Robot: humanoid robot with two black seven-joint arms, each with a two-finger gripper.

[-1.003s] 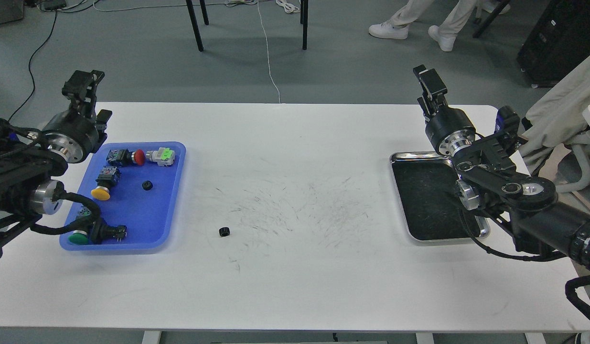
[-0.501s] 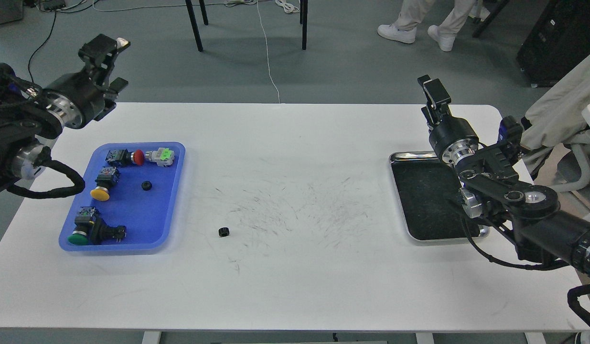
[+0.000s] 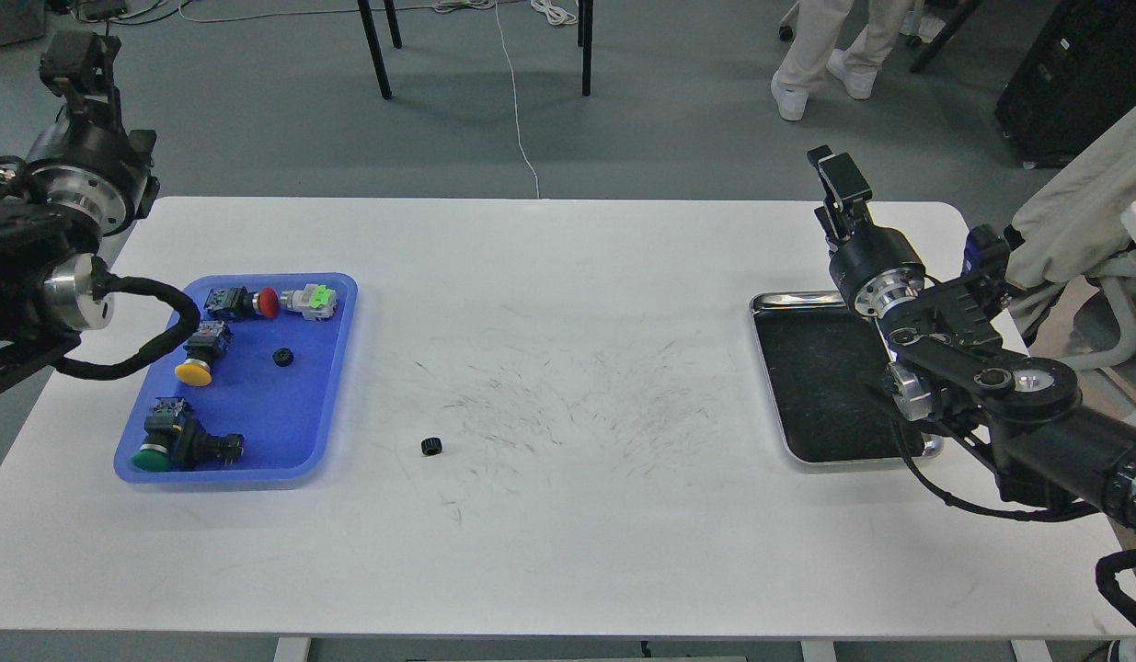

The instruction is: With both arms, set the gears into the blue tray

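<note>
Left gripper (image 3: 75,57) has swung off past the table's far-left corner; fingers indistinct, cannot tell their spread. One gear (image 3: 430,447) lies on the white table (image 3: 568,552), another gear (image 3: 283,357) inside the blue tray (image 3: 338,368). Right gripper (image 3: 839,179) raised beyond steel tray (image 3: 768,368), jaw gap unreadable.

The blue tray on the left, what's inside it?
The blue tray holds one small black gear and push-button switches with red, yellow and green caps, plus a pale green-topped part. A black cable crosses its left edge, possibly hiding something.
</note>
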